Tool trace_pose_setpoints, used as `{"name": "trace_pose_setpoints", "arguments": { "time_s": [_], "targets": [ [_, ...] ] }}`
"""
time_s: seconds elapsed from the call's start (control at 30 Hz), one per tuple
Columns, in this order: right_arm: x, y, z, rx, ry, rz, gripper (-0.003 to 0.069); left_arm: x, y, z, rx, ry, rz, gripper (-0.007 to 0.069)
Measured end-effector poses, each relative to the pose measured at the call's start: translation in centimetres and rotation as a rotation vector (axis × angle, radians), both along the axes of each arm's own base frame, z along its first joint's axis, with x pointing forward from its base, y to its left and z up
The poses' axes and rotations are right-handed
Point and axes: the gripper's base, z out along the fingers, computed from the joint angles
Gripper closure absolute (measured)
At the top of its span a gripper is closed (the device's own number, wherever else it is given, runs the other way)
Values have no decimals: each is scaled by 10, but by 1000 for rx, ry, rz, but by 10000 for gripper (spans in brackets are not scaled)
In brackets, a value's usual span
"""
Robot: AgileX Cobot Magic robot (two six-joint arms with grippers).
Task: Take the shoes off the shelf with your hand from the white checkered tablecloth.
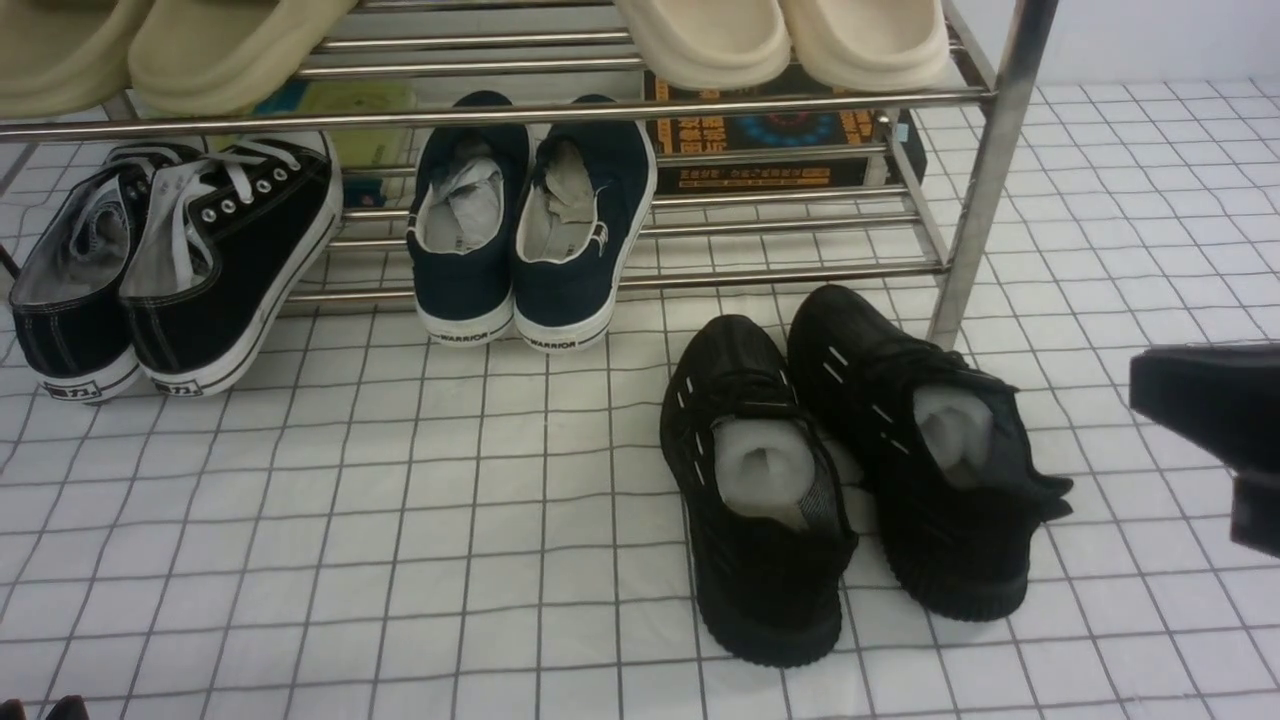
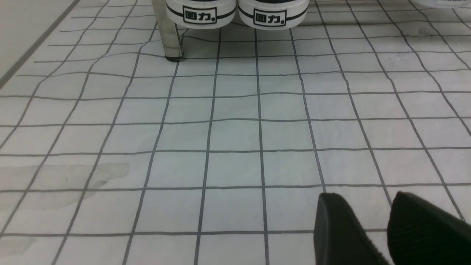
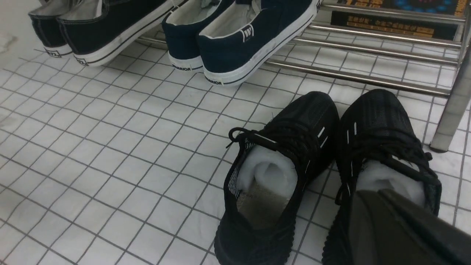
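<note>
The pair of all-black knit shoes (image 1: 850, 470) with white dash marks and white paper stuffing stands on the white checkered tablecloth (image 1: 400, 520), just in front of the chrome shelf (image 1: 985, 170), toes near its lowest bar. The pair also shows in the right wrist view (image 3: 316, 154). My right gripper (image 1: 1140, 380) hovers to the right of the pair, clear of it. In the right wrist view the right gripper (image 3: 368, 198) has its fingers together and holds nothing. My left gripper (image 2: 362, 198) is low over bare cloth, with its fingers apart and empty.
Black canvas lace-ups (image 1: 170, 270) and navy WARRIOR shoes (image 1: 530, 230) lean on the lowest tier. Beige slippers (image 1: 780, 40) sit on the tier above, and a dark box (image 1: 780, 140) lies behind. The rack's right post (image 1: 960, 300) stands close to the black pair.
</note>
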Motion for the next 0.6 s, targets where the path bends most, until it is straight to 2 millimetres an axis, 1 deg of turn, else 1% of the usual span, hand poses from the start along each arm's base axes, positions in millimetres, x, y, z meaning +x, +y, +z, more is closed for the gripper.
{"name": "trace_pose_setpoints", "arguments": {
  "time_s": [0.33,0.6],
  "targets": [
    [-1,-1,-17,-22,38,-1,664,0,0,0,0,0,0,385],
    [-1,-1,-17,-23,44,0,659,0,0,0,0,0,0,385]
  ]
}}
